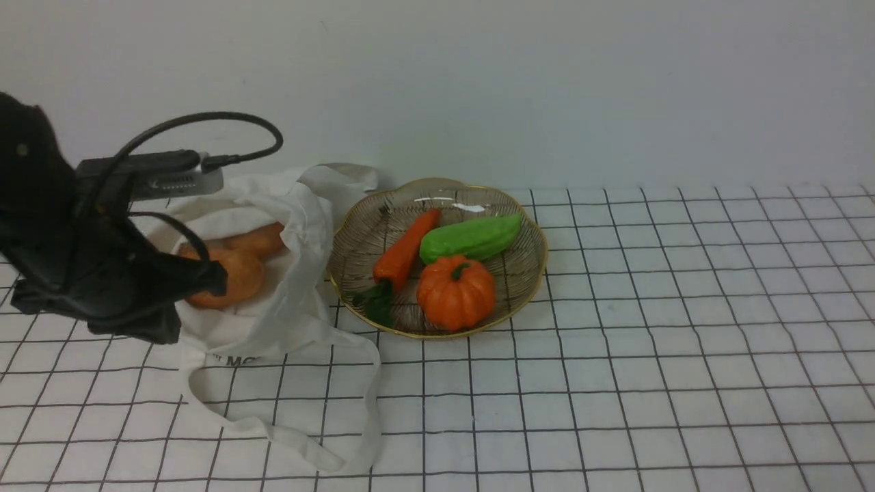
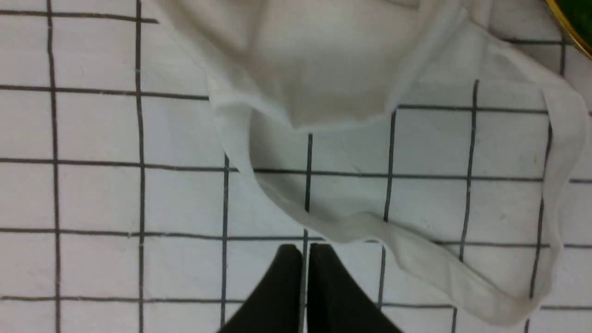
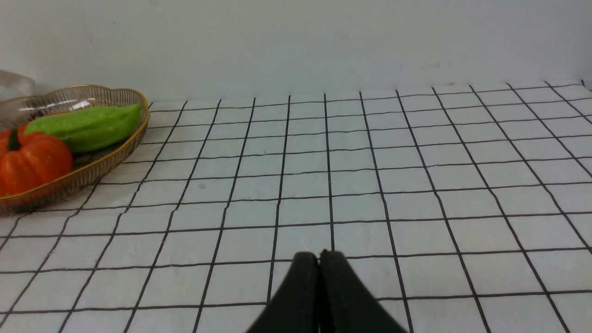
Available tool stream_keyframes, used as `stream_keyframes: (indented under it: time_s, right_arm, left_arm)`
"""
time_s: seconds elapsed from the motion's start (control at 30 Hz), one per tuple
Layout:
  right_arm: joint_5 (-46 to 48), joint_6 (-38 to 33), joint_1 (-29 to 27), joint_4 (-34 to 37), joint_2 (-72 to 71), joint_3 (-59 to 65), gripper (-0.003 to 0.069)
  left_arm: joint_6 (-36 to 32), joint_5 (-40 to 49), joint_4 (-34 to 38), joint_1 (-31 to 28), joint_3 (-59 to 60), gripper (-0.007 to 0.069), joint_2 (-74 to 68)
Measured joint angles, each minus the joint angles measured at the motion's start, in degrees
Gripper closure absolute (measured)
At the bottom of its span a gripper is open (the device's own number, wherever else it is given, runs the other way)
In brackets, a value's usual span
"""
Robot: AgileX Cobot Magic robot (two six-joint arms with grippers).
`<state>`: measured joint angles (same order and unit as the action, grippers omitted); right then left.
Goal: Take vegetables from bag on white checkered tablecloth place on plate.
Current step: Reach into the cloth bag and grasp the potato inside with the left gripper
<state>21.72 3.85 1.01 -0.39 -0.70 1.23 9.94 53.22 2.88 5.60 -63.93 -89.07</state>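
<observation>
The white cloth bag lies open at the left on the white checkered tablecloth. Two tan-orange potatoes lie inside it, the second behind the first. The brownish gold-rimmed plate stands right of the bag. My left gripper hovers over the bag's near left side. In the left wrist view it is shut and empty above the tablecloth, beside the bag's strap. My right gripper is shut and empty, low over bare tablecloth, with the plate at that view's edge. The right gripper is out of the front view.
On the plate lie an orange carrot, a green gourd-like vegetable and a ribbed orange pumpkin. The bag's long strap loops toward the table's front. A plain wall stands close behind the table.
</observation>
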Motion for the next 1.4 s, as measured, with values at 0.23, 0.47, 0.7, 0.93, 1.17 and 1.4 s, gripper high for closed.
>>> stream_keyframes:
  time_s: [0.23,0.47,0.7,0.93,1.17,1.4]
  right_arm:
    - [0.0,0.05,0.0,0.0,0.0,0.0,0.0674]
    - [0.0,0.05,0.0,0.0,0.0,0.0,0.0674]
    - [0.0,0.05,0.0,0.0,0.0,0.0,0.0674]
    - [0.0,0.05,0.0,0.0,0.0,0.0,0.0674]
    - [0.0,0.05,0.0,0.0,0.0,0.0,0.0674]
    - [0.0,0.05,0.0,0.0,0.0,0.0,0.0674]
  left_arm:
    - [9.4,-7.47,-2.52,0.11,-2.57,0.0454,-5.85]
    - [20.28,-18.41,-3.92,0.11,-2.59,0.0169,-10.76]
    - [38.8,-29.25,-6.68,0.05,-2.59,0.0025,-17.4]
    - [53.83,-37.14,-10.13,-0.64,-2.79,0.0034,-22.41]
    - [57.15,-38.79,-13.27,-0.71,-3.09,0.0083,-23.17]
    - [57.46,-38.26,-16.4,-0.71,-3.16,0.0095,-23.24]
